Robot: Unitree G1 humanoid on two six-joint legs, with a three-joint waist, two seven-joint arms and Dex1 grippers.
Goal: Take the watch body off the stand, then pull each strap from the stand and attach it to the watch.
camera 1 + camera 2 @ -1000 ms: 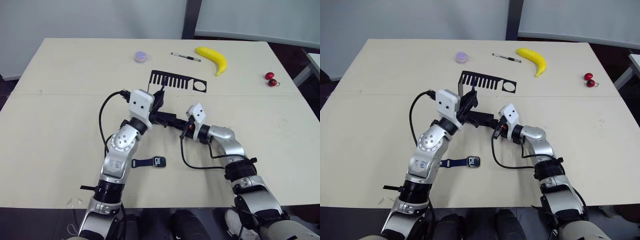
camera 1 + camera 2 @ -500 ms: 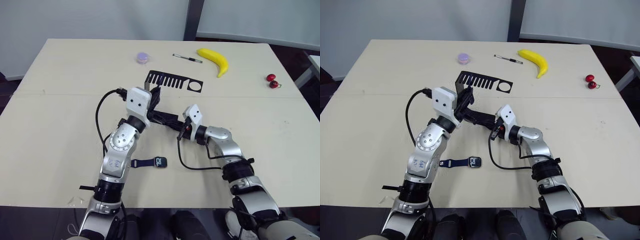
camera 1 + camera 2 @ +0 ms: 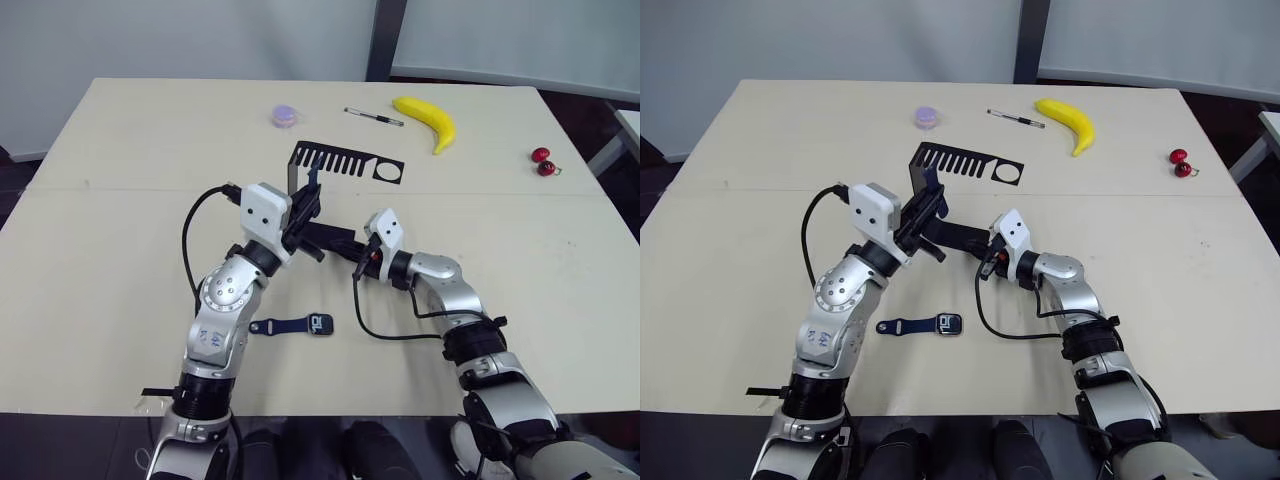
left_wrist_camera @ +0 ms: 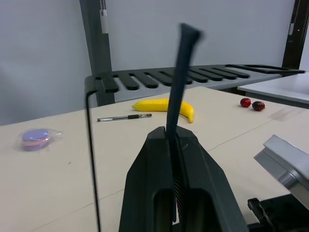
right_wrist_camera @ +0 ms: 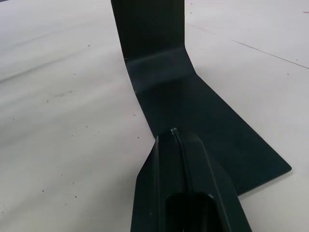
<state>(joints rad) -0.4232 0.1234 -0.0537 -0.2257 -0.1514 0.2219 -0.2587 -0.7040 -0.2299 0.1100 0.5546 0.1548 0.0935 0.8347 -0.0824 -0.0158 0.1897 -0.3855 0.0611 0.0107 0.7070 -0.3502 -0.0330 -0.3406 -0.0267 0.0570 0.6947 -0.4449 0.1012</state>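
Observation:
My left gripper point(image 3: 303, 208) is shut on a dark navy strap point(image 4: 179, 82), which stands upright from its fingers just in front of the stand's slotted top arm point(image 3: 350, 162). The black stand's flat foot point(image 5: 193, 106) lies on the table. My right gripper point(image 5: 175, 131) is shut, and its tips rest on that foot. The watch body point(image 3: 318, 323) lies flat on the table nearer to me, with another dark strap point(image 3: 275, 326) joined to its left side.
At the table's far side lie a banana point(image 3: 425, 118), a thin pen point(image 3: 372, 116) and a small purple object point(image 3: 283, 114). Two red cherries point(image 3: 543, 160) sit at the far right. A black cable loops over the table by my right forearm.
My left arm has moved only slightly, still close by the stand's top arm, carrying the strap with it. The right gripper has stayed on the foot.

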